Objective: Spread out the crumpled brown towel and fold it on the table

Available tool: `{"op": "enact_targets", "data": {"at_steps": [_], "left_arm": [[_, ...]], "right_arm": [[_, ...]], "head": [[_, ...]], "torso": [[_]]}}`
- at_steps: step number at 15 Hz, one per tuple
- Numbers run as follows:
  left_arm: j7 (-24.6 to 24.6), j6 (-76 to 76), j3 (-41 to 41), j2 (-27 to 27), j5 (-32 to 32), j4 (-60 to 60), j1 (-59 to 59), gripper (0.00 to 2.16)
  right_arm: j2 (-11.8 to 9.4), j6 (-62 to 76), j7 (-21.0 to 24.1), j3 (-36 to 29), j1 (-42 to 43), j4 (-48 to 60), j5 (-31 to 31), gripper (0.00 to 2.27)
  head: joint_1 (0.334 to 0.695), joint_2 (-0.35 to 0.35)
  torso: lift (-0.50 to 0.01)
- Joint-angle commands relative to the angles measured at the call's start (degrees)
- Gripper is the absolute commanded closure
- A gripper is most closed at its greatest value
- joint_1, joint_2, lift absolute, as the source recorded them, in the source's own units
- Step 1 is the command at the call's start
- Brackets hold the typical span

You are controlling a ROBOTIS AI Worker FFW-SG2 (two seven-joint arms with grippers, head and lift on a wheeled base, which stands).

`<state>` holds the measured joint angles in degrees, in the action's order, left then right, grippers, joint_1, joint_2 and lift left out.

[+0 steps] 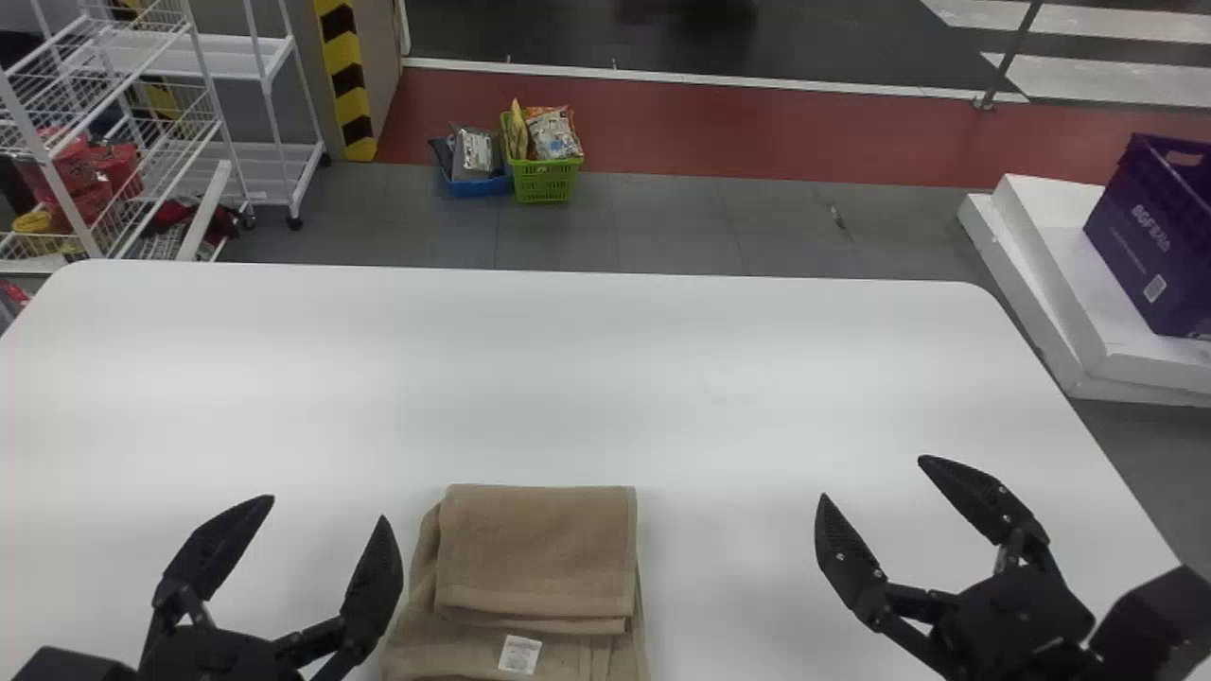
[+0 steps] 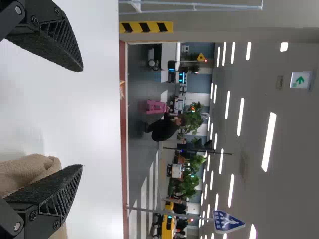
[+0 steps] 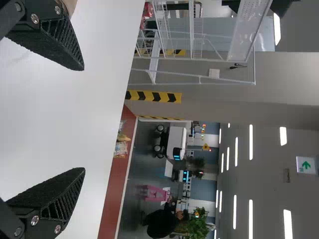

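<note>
In the head view the brown towel (image 1: pixel 539 549) lies folded in layers at the table's near edge, a white label on its lower layer. My left gripper (image 1: pixel 324 515) is open just left of the towel, nothing between its fingers. Well to the towel's right, my right gripper (image 1: pixel 870 478) also stands open and empty. The left wrist view has the left gripper (image 2: pixel 82 118) with fingers wide apart and part of the towel (image 2: pixel 27 172) by one of them. Bare table lies behind the spread fingers of the right gripper (image 3: pixel 84 119) in the right wrist view.
The white table (image 1: pixel 568 378) stretches out beyond the towel. Past its far edge, a green basket (image 1: pixel 547 180) stands on the floor. White wire racks (image 1: pixel 218 57) are at the far left, and a purple crate (image 1: pixel 1149 236) sits on white blocks at the right.
</note>
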<state>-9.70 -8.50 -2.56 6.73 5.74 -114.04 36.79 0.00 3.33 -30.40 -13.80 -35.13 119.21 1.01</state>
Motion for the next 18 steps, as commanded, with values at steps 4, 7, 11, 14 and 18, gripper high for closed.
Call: {"op": "enact_targets", "data": {"at_steps": [4,7,11,14,18], "left_arm": [[-3.1,0.4,1.6,0.5,1.5,0.0,-0.1,0.11],[-4.0,0.4,2.1,0.7,2.1,-0.4,-0.1,0.11],[-4.7,0.2,2.5,0.7,2.3,-0.1,-0.1,0.11],[-4.6,-0.2,2.4,0.7,2.3,-0.2,-0.1,0.11],[-4.8,-0.5,2.5,0.5,2.9,-0.7,0.2,0.11]], "right_arm": [[0.1,0.6,-0.1,1.6,-0.3,0.9,-2.3,0.10],[0.1,2.5,-0.1,1.7,-0.6,1.2,-2.9,0.10],[0.1,2.3,0.0,2.2,-0.7,1.7,-3.7,0.10],[0.1,0.9,0.0,2.6,-0.9,2.3,-3.7,0.13],[0.1,-2.8,-0.1,3.2,-0.7,2.4,-3.4,0.11]], "head": [[0.695,-0.080],[0.695,-0.064],[0.695,-0.053],[0.695,-0.047],[0.695,-0.042]], "torso": [[-0.127],[-0.127],[-0.127],[-0.127],[-0.127]]}}
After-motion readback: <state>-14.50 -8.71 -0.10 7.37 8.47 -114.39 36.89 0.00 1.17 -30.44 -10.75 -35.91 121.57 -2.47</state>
